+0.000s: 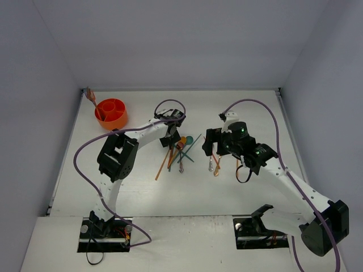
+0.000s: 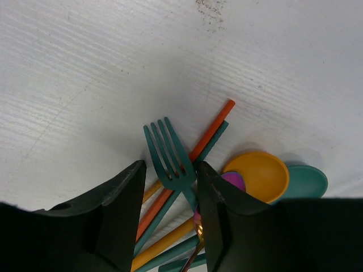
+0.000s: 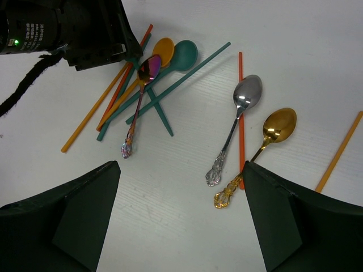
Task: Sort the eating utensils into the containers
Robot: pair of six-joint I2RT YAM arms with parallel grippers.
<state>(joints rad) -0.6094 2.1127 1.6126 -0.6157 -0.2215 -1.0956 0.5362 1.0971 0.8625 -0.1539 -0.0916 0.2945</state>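
The utensils lie in a crossed pile (image 1: 178, 150) mid-table. My left gripper (image 2: 170, 173) is low over it, open, with a finger (image 2: 122, 209) on each side of a teal fork (image 2: 169, 153). Beside the fork lie an orange chopstick (image 2: 210, 127), an orange spoon (image 2: 258, 173) and a teal spoon (image 2: 309, 181). My right gripper (image 3: 181, 198) is wide open and empty above the table. Ahead of it lie a silver spoon and a gold spoon. The orange-red cup (image 1: 111, 112) stands at the far left with one utensil (image 1: 91, 96) in it.
White walls close the table at the back and sides. One orange chopstick (image 3: 340, 150) lies apart at the right. In the right wrist view the left gripper's black body (image 3: 85, 28) covers the pile's far end. Purple cables loop above both arms.
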